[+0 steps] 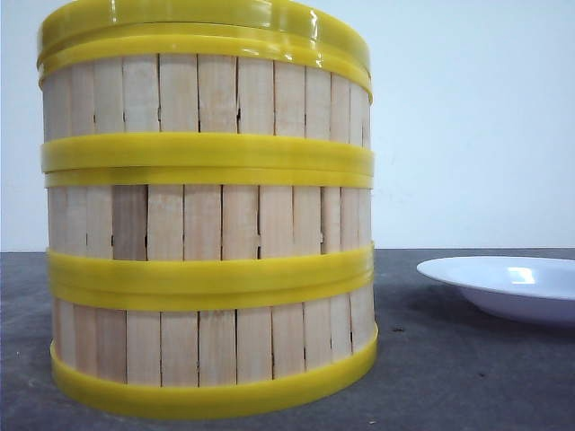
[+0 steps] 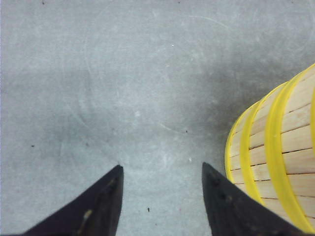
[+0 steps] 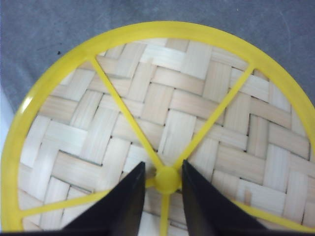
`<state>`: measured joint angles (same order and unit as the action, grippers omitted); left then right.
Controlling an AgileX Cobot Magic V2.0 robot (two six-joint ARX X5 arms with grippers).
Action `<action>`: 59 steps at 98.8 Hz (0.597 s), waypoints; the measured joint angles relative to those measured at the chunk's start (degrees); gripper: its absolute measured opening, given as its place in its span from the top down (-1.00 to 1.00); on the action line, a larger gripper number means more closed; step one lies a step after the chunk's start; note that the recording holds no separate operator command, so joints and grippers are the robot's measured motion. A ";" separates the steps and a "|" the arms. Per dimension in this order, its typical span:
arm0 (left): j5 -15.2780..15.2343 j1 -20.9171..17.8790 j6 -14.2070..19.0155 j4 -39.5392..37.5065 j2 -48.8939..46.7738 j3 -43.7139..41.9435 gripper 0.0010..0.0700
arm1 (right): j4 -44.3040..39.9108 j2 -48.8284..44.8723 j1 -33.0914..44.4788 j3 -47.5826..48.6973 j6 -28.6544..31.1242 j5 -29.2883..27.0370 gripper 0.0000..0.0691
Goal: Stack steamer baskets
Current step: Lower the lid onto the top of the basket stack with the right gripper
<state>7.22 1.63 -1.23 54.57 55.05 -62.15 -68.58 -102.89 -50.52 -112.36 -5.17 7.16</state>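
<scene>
Three steamer baskets point(image 1: 208, 224) are seen stacked one on top of another in the left and middle of the front view. They fill it from the bottom almost to the top. The stack stands on a gray table point(image 1: 467, 377). A yellow rim of a lid point(image 1: 202, 22) is seen on the very top of the stack. A white plate point(image 1: 508, 285) lies on the table at the right edge, apart from the stack.

In the left wrist view, the left gripper point(image 2: 162, 169) is spread wide with nothing between its fingers. Only bare table is seen under it. The side of the stack is seen at the right edge, just beside one finger point(image 2: 226, 206).

In the right wrist view, the woven lid fills most of the frame. The right gripper point(image 3: 163, 167) is seen low in the middle, with its two fingers on either side of the yellow knob point(image 3: 167, 179). The fingers do not look pressed against the knob.
</scene>
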 joint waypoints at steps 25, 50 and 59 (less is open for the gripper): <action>-0.02 0.00 0.00 -0.02 0.00 0.00 0.16 | -0.13 0.00 -0.04 0.00 0.00 -0.76 0.61; -0.02 0.00 0.00 -0.13 0.00 0.00 0.16 | -0.81 0.00 -0.07 -0.13 0.02 -0.98 0.61; -0.02 0.00 0.00 -0.15 0.00 0.00 0.16 | -1.05 0.02 -0.11 -0.24 0.02 -1.14 0.61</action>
<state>7.20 1.63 -1.23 54.41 55.05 -62.15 -69.63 -102.87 -50.63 -112.60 -5.15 6.02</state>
